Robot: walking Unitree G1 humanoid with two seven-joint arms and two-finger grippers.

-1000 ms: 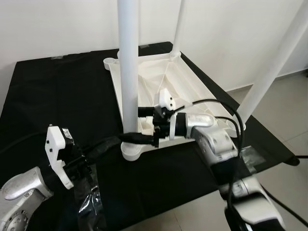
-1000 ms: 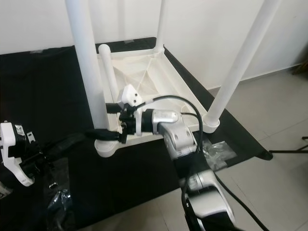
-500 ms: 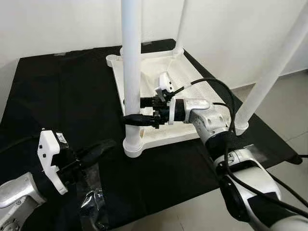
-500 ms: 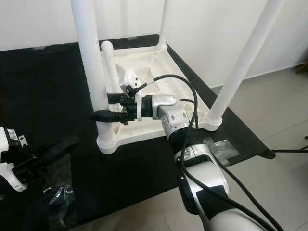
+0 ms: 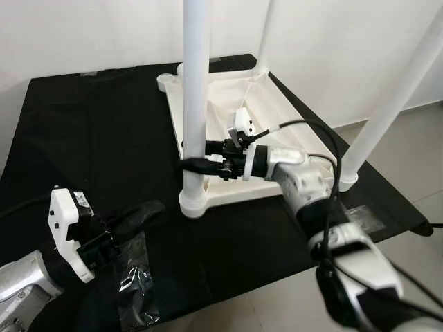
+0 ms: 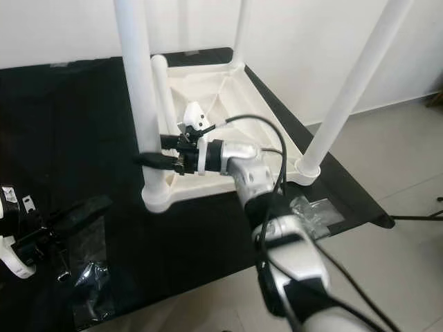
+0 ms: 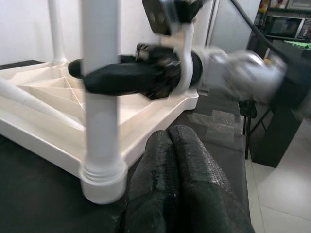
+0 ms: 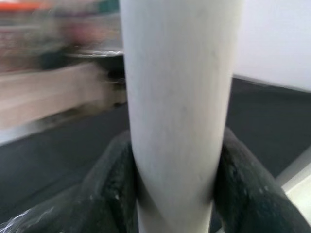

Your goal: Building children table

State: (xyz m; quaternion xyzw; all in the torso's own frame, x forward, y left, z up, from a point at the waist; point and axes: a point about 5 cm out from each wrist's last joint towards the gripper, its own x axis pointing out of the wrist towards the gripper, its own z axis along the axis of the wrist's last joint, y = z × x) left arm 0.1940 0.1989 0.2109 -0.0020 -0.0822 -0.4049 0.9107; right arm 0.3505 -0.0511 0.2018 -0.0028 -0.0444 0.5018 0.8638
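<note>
Right tool (image 5: pixel 197 155) reaches level across the tabletop (image 5: pixel 271 111) — clamped on the near leg (image 5: pixel 195 83); left tool (image 7: pixel 177 160) together, raised.

Bright, even light; head views sharp, wrist views blurred behind.

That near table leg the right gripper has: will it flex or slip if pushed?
Near leg looks like a rigid, smooth plastic tube, so probably little flex. The right gripper clamps it low, so slipping seems possible. The upturned tabletop looks light and may slide.
</note>
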